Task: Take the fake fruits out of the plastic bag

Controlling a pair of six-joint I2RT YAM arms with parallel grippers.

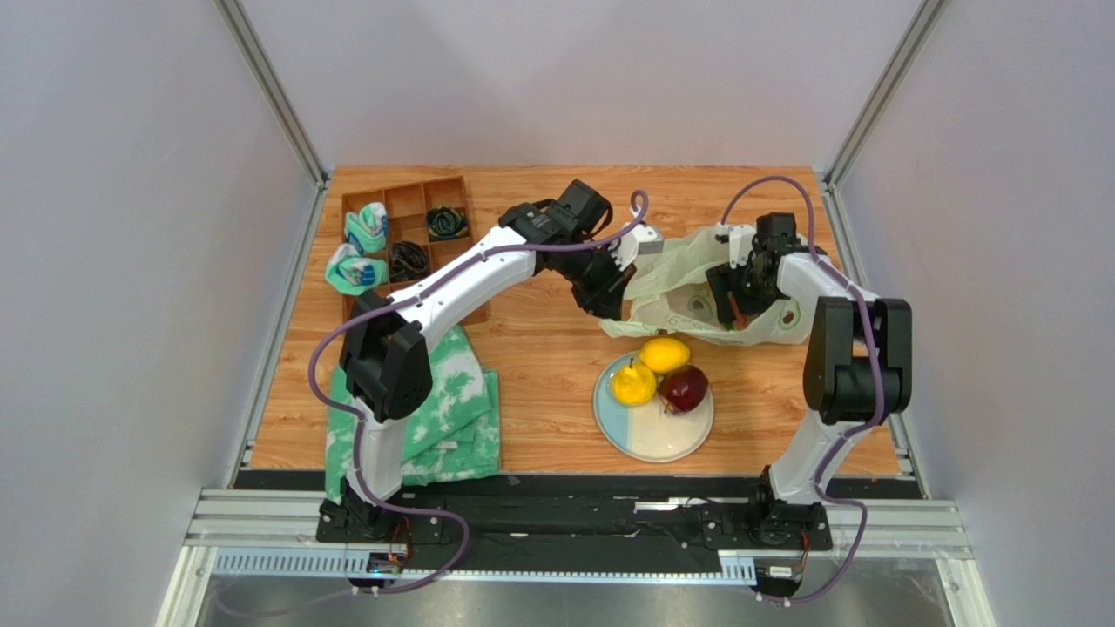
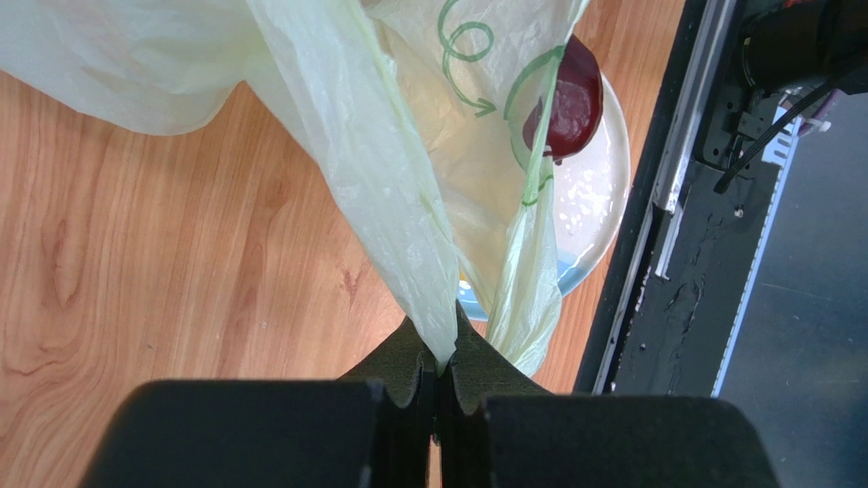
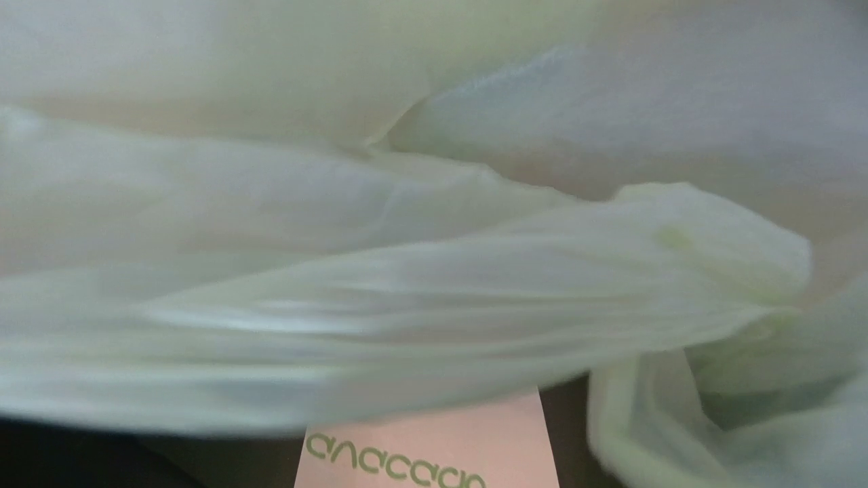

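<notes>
L gripper [image 2: 443, 378] is pressed together on a gathered fold of the plastic bag [image 2: 387, 203], holding the film taut. R gripper [image 1: 730, 298] sits in the bag mouth. Its wrist cam shows mostly film, but the jaws are spread. Bag lies rear-right on the table [image 1: 550, 392], just behind the plate [image 1: 654, 442], which holds a lemon [image 1: 665, 354], a 2nd yellow fruit [image 1: 632, 385] & an apple [image 1: 683, 388]. Film looks thin, light, floppy, prob. slippery, so it's best pinched at a bunched rim or handle, not a flat panel. Fruits look hard, smooth, light. Whether any are inside is hidden.
</notes>
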